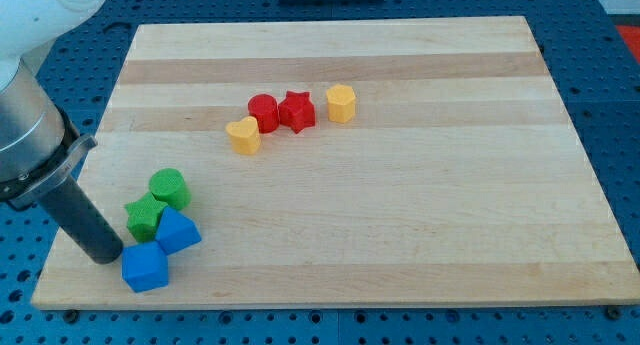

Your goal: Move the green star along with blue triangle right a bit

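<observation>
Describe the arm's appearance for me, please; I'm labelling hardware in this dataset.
At the view's left, a white rounded housing tops a grey metallic cylinder with a dark clamp band. From it runs a straight dark rod ending in my tip, just left of the green star. No cables or markings show.

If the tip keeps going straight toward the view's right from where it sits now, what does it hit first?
Probably the blue block: my tip sits just at its left, near touching. The green star and blue triangle lie slightly higher in the view, so a straight push may only graze them. Depth is unclear from one view.
</observation>
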Tool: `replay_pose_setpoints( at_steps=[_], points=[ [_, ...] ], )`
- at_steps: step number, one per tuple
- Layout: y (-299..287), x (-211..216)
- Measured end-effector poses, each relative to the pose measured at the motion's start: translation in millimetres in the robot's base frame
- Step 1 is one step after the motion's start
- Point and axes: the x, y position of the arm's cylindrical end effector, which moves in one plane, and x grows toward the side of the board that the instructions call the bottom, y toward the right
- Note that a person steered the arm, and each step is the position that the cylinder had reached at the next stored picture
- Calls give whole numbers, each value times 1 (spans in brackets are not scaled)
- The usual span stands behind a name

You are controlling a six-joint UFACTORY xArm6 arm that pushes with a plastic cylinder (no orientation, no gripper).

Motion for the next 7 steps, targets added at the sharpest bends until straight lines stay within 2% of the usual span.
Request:
replay_pose_setpoints(
  at_steps=[4, 7],
  points=[
    [-10, -2],
    [-5, -29]
  ],
)
